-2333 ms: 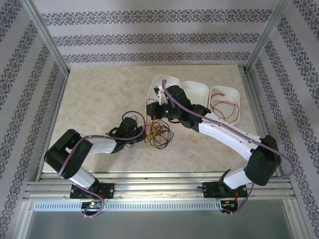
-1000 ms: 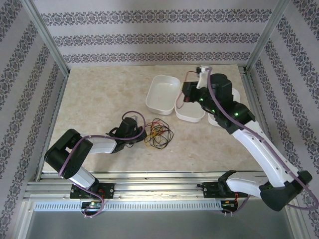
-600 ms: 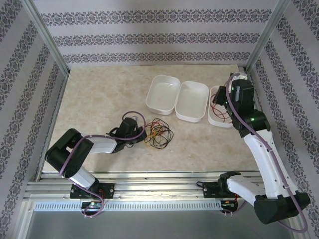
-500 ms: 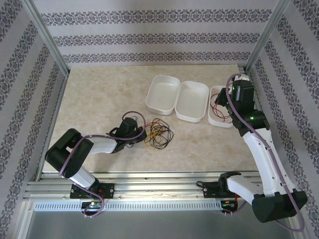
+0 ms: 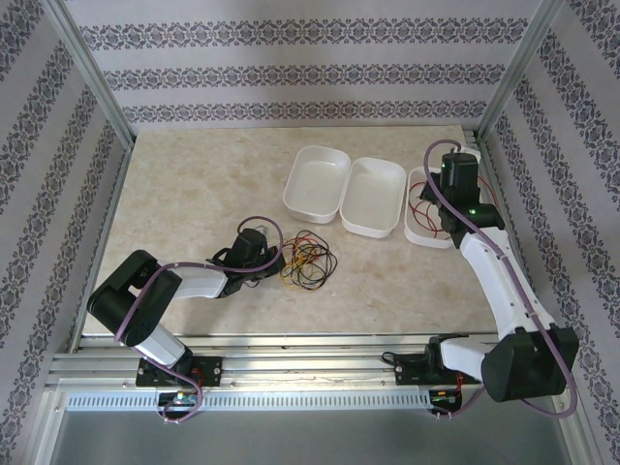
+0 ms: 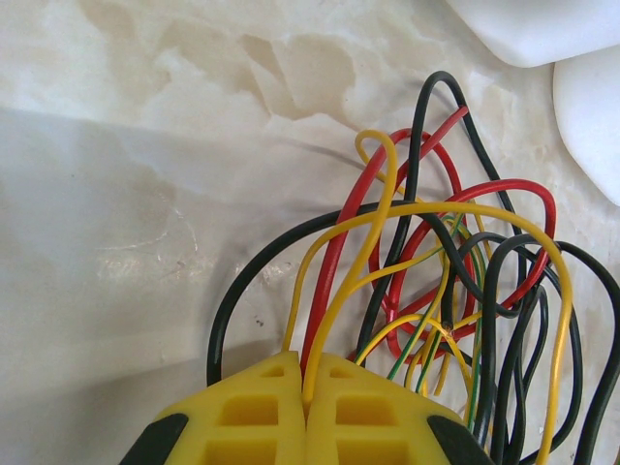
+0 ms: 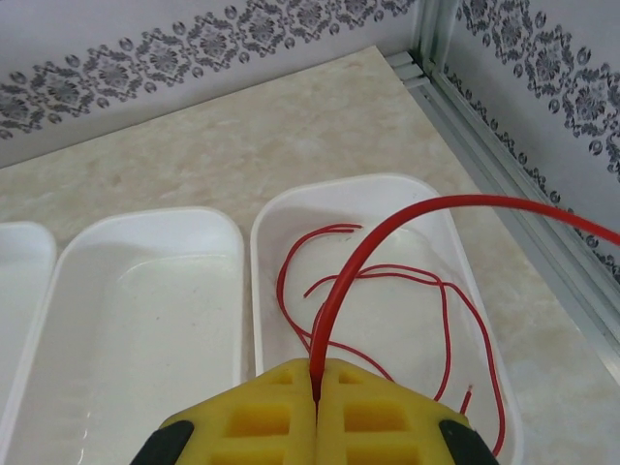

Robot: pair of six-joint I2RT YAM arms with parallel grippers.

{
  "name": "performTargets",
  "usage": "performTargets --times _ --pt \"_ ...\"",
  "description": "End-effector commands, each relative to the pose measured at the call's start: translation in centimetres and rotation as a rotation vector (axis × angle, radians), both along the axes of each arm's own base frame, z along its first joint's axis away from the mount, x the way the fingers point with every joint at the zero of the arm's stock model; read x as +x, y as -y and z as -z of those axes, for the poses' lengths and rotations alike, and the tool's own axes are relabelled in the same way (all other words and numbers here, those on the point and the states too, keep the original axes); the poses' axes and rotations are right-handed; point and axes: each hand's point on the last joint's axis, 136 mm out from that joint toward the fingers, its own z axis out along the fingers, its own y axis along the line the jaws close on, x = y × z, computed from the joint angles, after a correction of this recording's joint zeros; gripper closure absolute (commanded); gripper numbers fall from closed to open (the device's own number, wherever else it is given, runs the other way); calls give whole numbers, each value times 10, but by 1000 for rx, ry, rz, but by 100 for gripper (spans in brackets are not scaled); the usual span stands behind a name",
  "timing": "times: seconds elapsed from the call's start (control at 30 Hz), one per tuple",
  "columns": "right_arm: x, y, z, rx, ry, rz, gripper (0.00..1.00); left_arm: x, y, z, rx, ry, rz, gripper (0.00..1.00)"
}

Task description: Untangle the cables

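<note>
The tangle of red, yellow and black cables (image 5: pixel 308 260) lies on the marble table in front of the trays. My left gripper (image 5: pixel 277 263) sits at its left edge. In the left wrist view the left gripper (image 6: pixel 306 376) is shut, with a yellow and a red cable (image 6: pixel 334 262) running into the seam between its yellow pads (image 6: pixel 250 417). My right gripper (image 7: pixel 317 376) is shut on a single red cable (image 7: pixel 387 225) that arcs up and off to the right. It hangs over the right tray (image 7: pixel 349 187), where thin red wires (image 7: pixel 387 276) lie. From above, the right gripper (image 5: pixel 448 194) covers part of that tray (image 5: pixel 418 232).
Three white trays stand in a row at the back right: left (image 5: pixel 317 182), middle (image 5: pixel 373 197) and right. The left and middle trays hold nothing. The metal frame rail (image 7: pixel 504 145) and patterned wall run close behind the right tray.
The right arm has swung from the left tray beside the tangle across the trays to the right tray, carrying a red cable. The left arm and tangle have stayed put.
</note>
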Motion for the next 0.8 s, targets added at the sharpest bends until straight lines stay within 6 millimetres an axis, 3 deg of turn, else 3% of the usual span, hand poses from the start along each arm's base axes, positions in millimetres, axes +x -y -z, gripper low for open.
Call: performTargets --times 0.0,0.4,0.77 --pt "13 -4 12 70 2 8 100 5 7 -6 -22 12 3 100" --pt "46 -22 51 191 -88 -29 100 3 4 -9 -23 20 -6 100" --pt "60 -36 74 359 -123 -72 100 3 4 -8 -21 20 -7 100"
